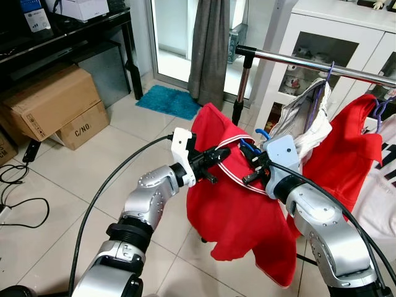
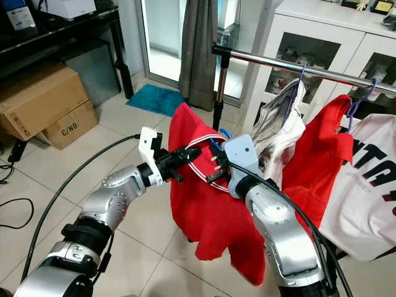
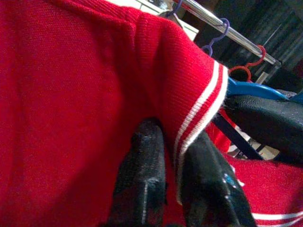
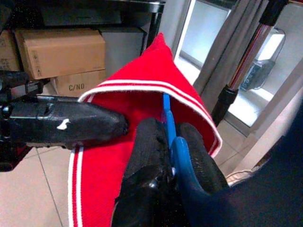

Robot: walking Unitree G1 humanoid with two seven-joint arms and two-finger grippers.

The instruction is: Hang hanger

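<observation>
Both arms raised and bent inward at chest height, meeting at the neck of a red shirt [image 1: 241, 216] held in the air in front of the clothes rail [image 1: 309, 64].

Left gripper [image 1: 218, 156]: fingers [image 3: 142, 175] pinched closed on the white-striped collar [image 3: 201, 113].

Right gripper [image 1: 253, 167]: fingers [image 4: 147, 165] clamped on a blue hanger [image 4: 166, 120] that runs inside the collar opening; its hook [image 1: 262, 132] pokes up just above the gripper.

Shirt hangs free below both grippers, hem well clear of the tiled floor [image 1: 74, 185].

Rail sits above and behind. Garments already hang on its right stretch on purple hangers [image 1: 322, 90]; left end near the upright pole [image 1: 243, 86] is bare. Cardboard boxes [image 1: 52, 105] well apart to the left.
</observation>
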